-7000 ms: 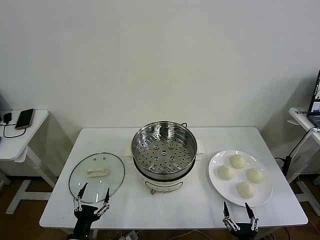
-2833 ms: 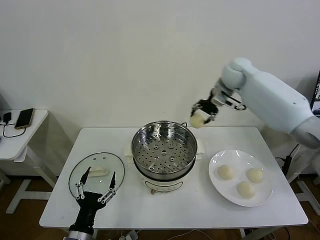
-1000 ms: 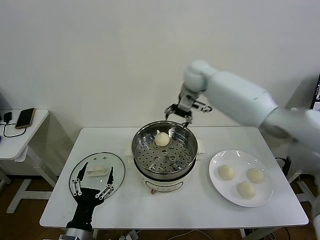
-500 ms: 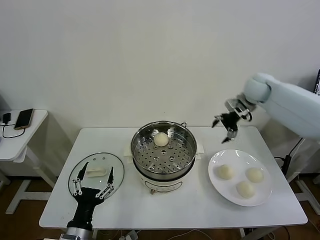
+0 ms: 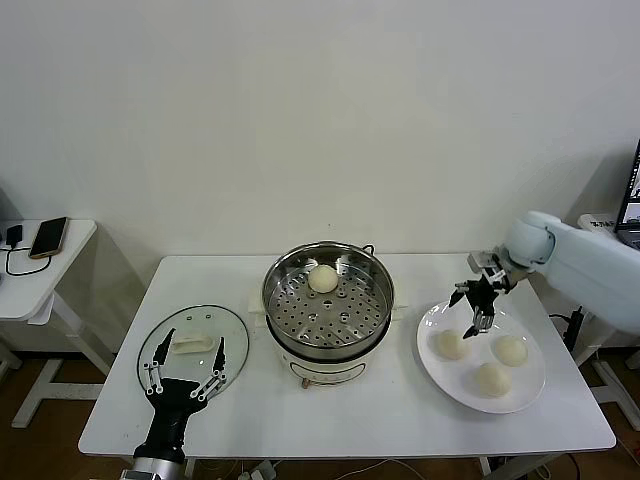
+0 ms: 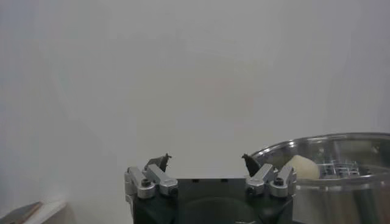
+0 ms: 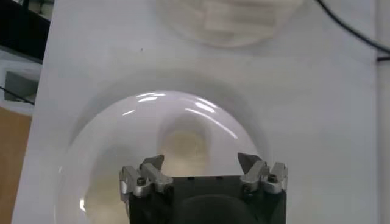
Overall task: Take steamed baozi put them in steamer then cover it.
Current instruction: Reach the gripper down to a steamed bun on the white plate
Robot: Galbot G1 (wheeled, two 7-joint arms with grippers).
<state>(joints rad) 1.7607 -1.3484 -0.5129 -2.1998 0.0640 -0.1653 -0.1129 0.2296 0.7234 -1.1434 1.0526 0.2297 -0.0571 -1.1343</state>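
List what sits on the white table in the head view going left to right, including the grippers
Left gripper over the glass cover → steamer holding one baozi → right gripper open above the white plate with three baozi.

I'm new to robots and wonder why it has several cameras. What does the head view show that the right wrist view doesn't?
Only the head view shows the steamer holding one baozi, the cover lying on the table, and the left pincer open by that cover. Only the right wrist view looks straight down between the open right pincer's tips. Both show the white plate and a baozi on it.
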